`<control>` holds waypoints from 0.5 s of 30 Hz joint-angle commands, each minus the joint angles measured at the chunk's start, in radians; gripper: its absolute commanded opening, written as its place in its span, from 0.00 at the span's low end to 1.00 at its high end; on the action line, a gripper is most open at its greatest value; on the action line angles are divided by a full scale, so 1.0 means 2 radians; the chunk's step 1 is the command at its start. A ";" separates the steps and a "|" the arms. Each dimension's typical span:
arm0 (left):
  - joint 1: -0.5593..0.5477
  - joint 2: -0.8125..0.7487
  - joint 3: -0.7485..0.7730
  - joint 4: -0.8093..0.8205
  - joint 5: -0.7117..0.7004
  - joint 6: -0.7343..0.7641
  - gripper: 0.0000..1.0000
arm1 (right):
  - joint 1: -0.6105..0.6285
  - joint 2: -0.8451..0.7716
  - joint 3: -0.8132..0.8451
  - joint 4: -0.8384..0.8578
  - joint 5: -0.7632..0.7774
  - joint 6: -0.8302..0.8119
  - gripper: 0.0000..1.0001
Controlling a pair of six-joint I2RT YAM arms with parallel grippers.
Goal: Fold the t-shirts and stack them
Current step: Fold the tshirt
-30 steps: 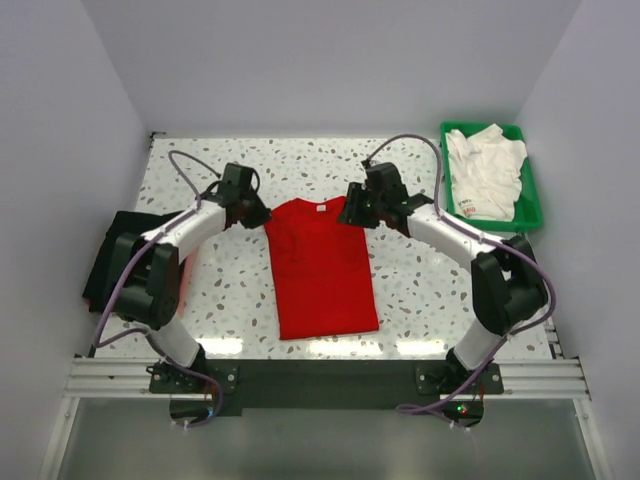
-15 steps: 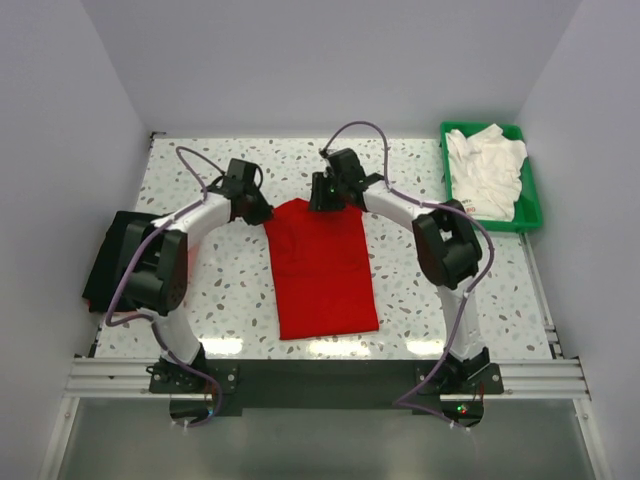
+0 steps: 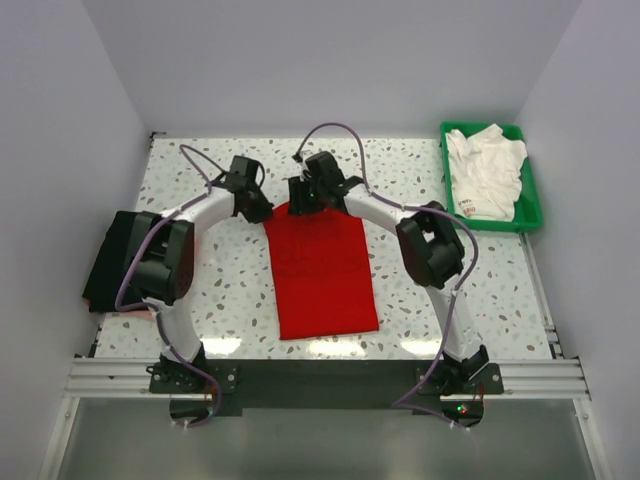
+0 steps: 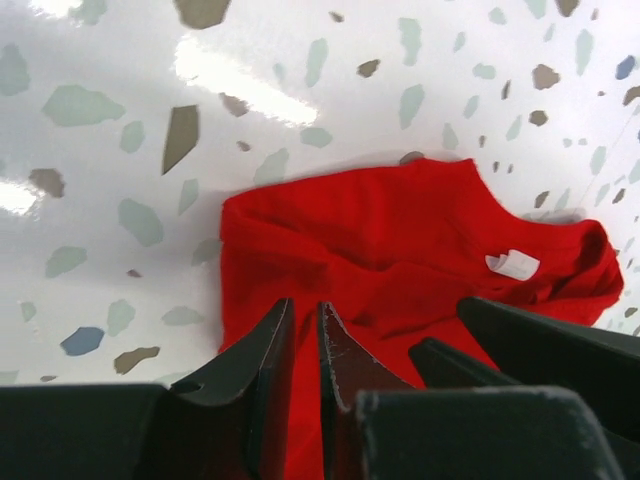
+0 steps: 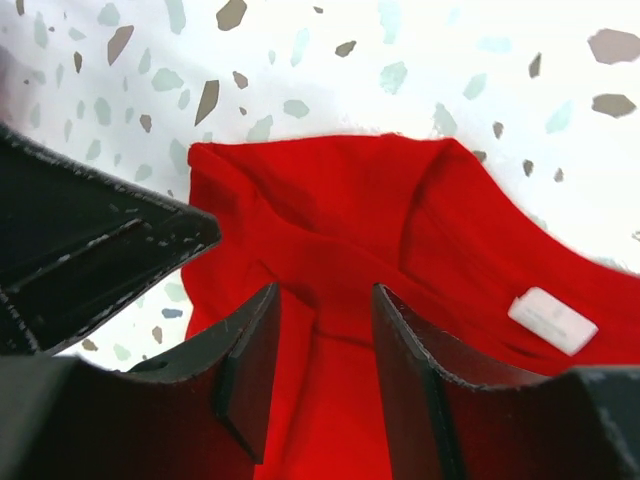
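A bright red t-shirt (image 3: 322,270) lies flat as a long rectangle in the middle of the table, its white neck label (image 4: 513,264) at the far end. My left gripper (image 3: 262,210) sits at the shirt's far left corner. Its jaws (image 4: 305,318) are almost closed, with red cloth in the thin gap. My right gripper (image 3: 302,198) is close beside it over the far edge. It is open (image 5: 325,300), with a ridge of red cloth between its fingers. A black t-shirt (image 3: 112,255) lies at the left edge. White t-shirts (image 3: 485,172) lie in the tray.
The green tray (image 3: 532,200) stands at the far right corner. Both arms arch inward, so the two wrists nearly touch above the shirt's far edge. White walls close in the speckled table (image 3: 210,290) on three sides.
My right gripper has swung left along the shirt's far edge, from the right shoulder to beside my left gripper. The left gripper has barely moved.
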State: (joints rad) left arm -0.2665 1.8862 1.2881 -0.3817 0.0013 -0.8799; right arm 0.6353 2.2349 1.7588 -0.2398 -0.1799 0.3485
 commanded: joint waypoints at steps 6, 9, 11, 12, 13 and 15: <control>0.032 -0.059 -0.036 0.001 -0.012 -0.014 0.20 | 0.013 0.048 0.064 0.031 -0.011 -0.040 0.46; 0.038 -0.057 -0.037 0.001 -0.006 -0.013 0.21 | 0.014 0.055 0.071 0.039 -0.012 -0.040 0.47; 0.040 -0.053 -0.034 0.003 -0.003 -0.013 0.20 | 0.014 0.058 0.077 0.039 -0.011 -0.041 0.47; 0.040 -0.047 -0.032 0.002 -0.003 -0.012 0.20 | 0.015 0.063 0.083 0.036 -0.012 -0.042 0.47; 0.040 -0.044 -0.029 0.001 -0.004 -0.012 0.20 | 0.016 0.064 0.085 0.035 -0.012 -0.042 0.47; 0.040 -0.033 -0.020 -0.001 -0.003 -0.012 0.20 | 0.018 0.067 0.089 0.035 -0.014 -0.042 0.47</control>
State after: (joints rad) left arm -0.1925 1.8137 1.2167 -0.3878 -0.0067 -0.8986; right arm 0.6613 2.3688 1.8824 -0.2127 -0.1970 0.2878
